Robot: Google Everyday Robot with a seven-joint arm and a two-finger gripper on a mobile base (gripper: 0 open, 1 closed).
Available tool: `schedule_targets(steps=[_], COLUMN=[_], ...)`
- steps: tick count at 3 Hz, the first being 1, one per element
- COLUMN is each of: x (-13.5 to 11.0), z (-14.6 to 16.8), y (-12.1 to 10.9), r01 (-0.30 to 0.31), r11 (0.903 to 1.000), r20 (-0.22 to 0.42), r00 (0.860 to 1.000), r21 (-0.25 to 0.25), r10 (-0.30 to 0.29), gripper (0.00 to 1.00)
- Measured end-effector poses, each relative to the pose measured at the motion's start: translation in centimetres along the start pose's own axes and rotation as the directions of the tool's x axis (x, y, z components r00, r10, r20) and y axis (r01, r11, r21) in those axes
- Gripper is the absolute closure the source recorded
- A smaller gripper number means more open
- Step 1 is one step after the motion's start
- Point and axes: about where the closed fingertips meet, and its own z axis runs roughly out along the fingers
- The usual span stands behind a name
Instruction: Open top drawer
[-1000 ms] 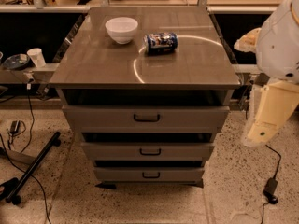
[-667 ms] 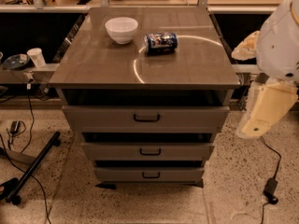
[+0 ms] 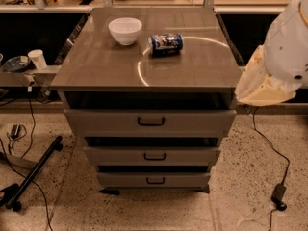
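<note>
The top drawer [image 3: 150,121] is the widest grey-brown front, just under the countertop, with a dark loop handle [image 3: 150,122] at its centre. A dark gap shows above its front. Two narrower drawer fronts [image 3: 154,156] sit below it. My gripper's cream fingers [image 3: 269,76] show, at the right edge beside the countertop's right corner. My gripper is in view. Nothing touches the drawer handle.
A white bowl [image 3: 125,30] and a blue can on its side [image 3: 165,43] rest on the countertop [image 3: 96,66]. A paper cup [image 3: 36,59] stands on a shelf at left. A black stand leg [image 3: 33,172] and cables lie on the floor at left, a power adapter [image 3: 279,196] at right.
The cream gripper finger hung down beside the drawers at right; it has swung up and now sits by the countertop's right corner. The drawers have not moved.
</note>
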Motion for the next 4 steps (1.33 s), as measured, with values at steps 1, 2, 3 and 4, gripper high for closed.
schedule_targets(steps=[1,2,3,4], x=[0.0,0.0,-0.02,-0.53], z=[0.0,-0.01,-0.01,-0.06], y=[0.0,0.0,0.0,0.2], r01=[0.0,0.0,0.0,0.021], r11=[1.0,1.0,1.0,0.9997], r20=[0.0,0.0,0.0,0.007], r00=[1.0,1.0,1.0,1.0], r21=[0.0,0.0,0.0,0.011], r10=[0.0,0.0,0.0,-0.021], gripper=[1.0,0.0,0.0,0.0])
